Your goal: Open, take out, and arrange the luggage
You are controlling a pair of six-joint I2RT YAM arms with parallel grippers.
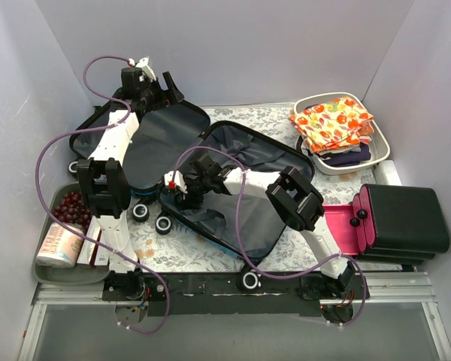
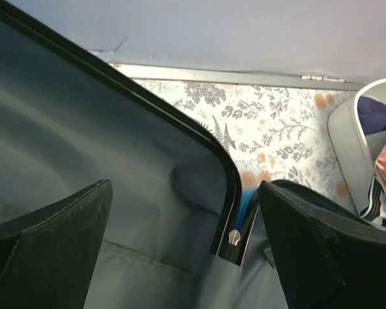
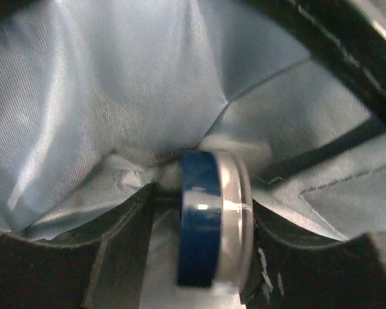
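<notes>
From above you see one suitcase (image 1: pixel 237 150) lying open in two halves mid-table, one white tub (image 1: pixel 376 158) far right, one black case (image 1: pixel 406 218) and one tray (image 1: pixel 52 271).

Left wrist: your left gripper (image 2: pixel 183 193) has its two fingers wide apart over the lining, holding nothing.

Right wrist: your right gripper (image 3: pixel 202 219) has two fingers flanking one blue disc (image 3: pixel 198 193) on the lining. You cannot tell whether they pinch it.
</notes>
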